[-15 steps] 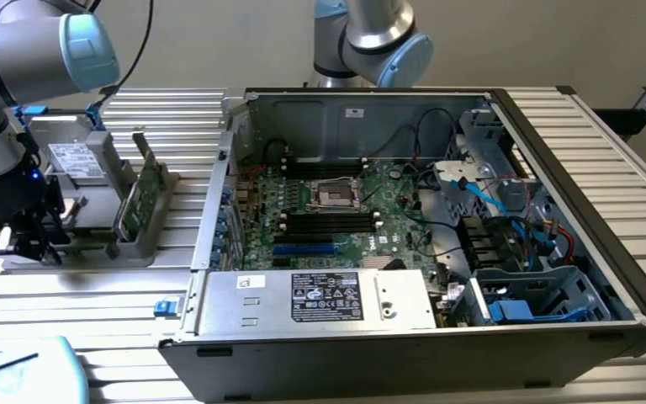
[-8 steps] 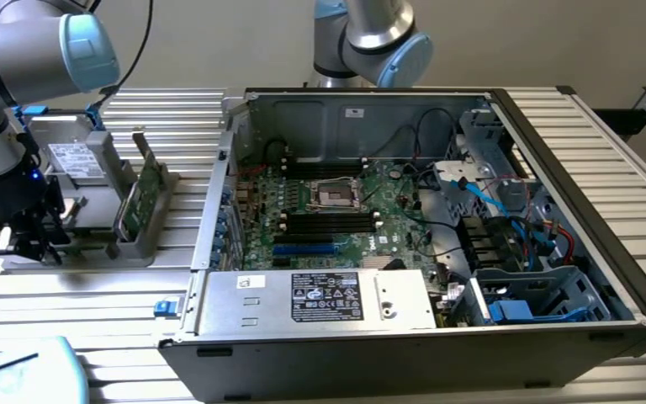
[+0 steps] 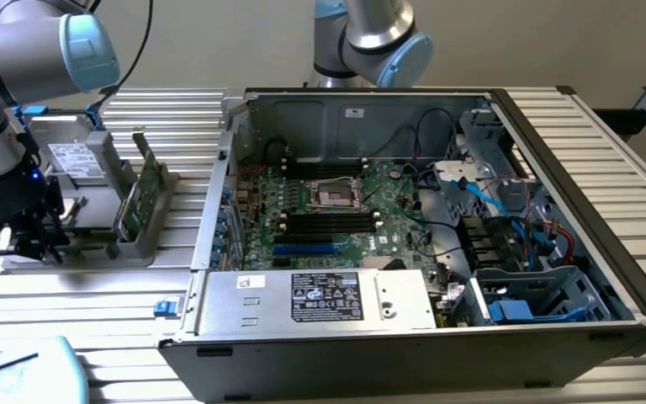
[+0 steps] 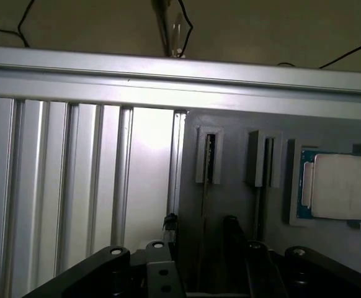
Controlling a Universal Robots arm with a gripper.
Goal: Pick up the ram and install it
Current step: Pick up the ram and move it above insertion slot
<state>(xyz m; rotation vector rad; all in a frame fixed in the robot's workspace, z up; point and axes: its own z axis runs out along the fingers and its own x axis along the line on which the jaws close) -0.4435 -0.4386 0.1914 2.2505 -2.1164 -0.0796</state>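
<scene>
Two fingers (image 4: 231,231) stood well apart, gripping nothing. Ram (image 4: 209,158) sat on edge in slot nearest holder (image 4: 230,127) rim, long axis along slot, thin edge apparently running between fingers.

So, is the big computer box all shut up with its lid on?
No, the computer case lies open on its side, and the green motherboard inside shows plainly.

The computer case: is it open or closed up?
Open. The computer case has no cover on its upward side, so the green motherboard and its cables are in plain sight in the exterior view.
</scene>
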